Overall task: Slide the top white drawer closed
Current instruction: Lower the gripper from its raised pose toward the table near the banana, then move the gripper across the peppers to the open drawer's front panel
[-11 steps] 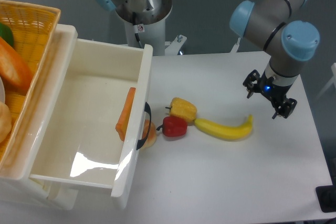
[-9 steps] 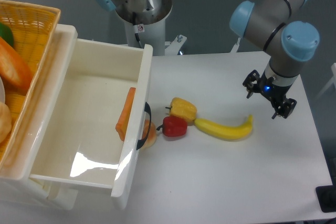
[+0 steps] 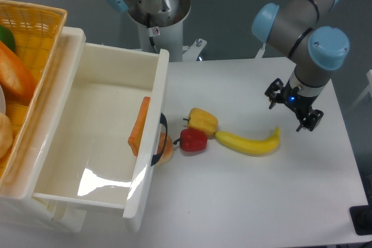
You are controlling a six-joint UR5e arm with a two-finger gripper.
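At left of frame, top white drawer (image 3: 99, 137) pulled fully out, its black handle (image 3: 159, 140) facing the table's middle, a carrot (image 3: 139, 126) propped against the inner front wall. At right, gripper (image 3: 290, 110) hanging above the table (image 3: 244, 190), fingers spread, holding nothing, well apart from the drawer. Between them: yellow pepper (image 3: 203, 121), red pepper (image 3: 193, 140), banana (image 3: 249, 142); likely obstacles to route around.
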